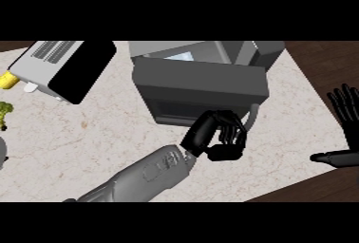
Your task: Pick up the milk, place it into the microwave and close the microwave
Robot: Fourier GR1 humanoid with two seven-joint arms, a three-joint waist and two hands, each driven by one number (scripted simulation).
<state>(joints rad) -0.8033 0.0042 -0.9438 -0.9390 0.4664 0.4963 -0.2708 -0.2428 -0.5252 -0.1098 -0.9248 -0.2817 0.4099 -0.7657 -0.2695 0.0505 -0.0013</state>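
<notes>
The grey microwave [210,52] stands at the back centre of the counter. Its dark door [200,88] is swung partly out toward me, and a pale patch shows in the opening behind it. I cannot make out the milk anywhere. My left hand [219,135] comes in from the lower left and rests against the door's front lower edge, fingers curled, just left of the light grey handle [252,114]. Nothing shows inside its fingers. My right hand [345,111] rests open at the right edge, fingers up.
A silver and black slot toaster sits at the back left. A yellow item [7,80] and a green vegetable [4,111] lie at the left edge. The marble counter [91,142] ends at dark wood on the right.
</notes>
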